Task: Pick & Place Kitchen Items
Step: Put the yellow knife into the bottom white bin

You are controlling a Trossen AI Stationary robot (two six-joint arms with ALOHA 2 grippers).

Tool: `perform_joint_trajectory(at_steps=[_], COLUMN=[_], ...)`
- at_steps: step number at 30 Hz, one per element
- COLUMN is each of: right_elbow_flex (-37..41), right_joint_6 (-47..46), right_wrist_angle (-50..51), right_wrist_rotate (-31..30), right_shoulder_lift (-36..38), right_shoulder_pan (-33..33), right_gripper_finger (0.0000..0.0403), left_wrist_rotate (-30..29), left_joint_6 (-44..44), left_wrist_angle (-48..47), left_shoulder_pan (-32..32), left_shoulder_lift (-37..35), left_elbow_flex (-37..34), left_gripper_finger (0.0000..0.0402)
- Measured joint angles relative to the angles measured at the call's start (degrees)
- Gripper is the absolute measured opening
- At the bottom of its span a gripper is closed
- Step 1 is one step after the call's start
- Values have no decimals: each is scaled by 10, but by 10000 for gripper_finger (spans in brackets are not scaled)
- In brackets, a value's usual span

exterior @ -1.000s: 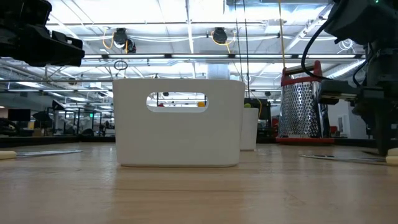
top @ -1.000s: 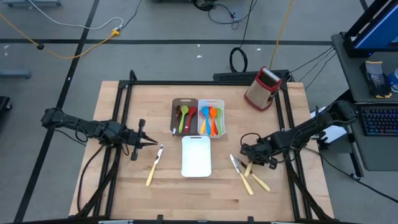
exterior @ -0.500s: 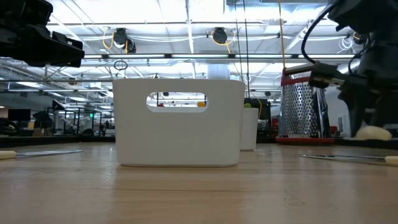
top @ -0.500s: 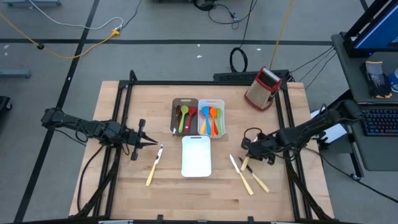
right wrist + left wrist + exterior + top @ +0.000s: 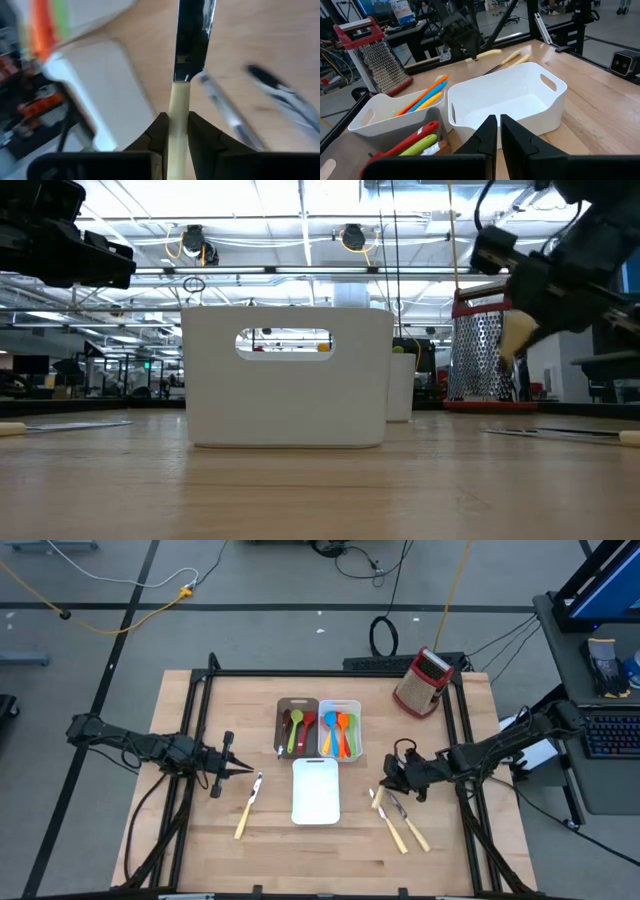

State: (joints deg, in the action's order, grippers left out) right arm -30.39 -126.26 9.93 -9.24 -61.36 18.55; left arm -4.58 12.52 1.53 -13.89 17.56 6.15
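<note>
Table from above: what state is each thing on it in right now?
Right gripper: shut on a cream-handled knife, lifted off the table.
Left gripper: shut, empty, hovering.
Empty white tray: nothing inside.
Far white tray: holds orange and blue utensils.
Brown tray: holds red and green utensils.
Grater: upright.

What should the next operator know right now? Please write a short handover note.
Right gripper: shut on a cream-handled knife, lifted above the table, right of the empty white tray.
Left gripper: shut, holding nothing, waiting at the table's left.
Done: coloured utensils lie in the two rear trays.
Left: two knives at the right, one knife at the left, all on the table.
</note>
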Motion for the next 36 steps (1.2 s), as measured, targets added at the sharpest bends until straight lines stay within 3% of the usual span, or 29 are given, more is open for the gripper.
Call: perform_joint_trajectory(at_steps=[18,29,36], right_elbow_flex=[-1,-2,-66], right_joint_6=[161,235,278], right_wrist_angle=[-204,-413,-428], right_wrist_rotate=[-77,-72,-13], right_shoulder_lift=[0,-44,-94], right_shoulder_pan=[-2,-13,-30], right_gripper_finger=[39,41,40], left_wrist_rotate=[-1,-1,-1], left_joint_6=[-54,-71,-70], left_wrist_angle=[0,0,0], left_shoulder_pan=[0,0,0], left_shoulder_lift=[0,1,1], left_elbow_flex=[0,0,0], left_gripper_finger=[28,28,28])
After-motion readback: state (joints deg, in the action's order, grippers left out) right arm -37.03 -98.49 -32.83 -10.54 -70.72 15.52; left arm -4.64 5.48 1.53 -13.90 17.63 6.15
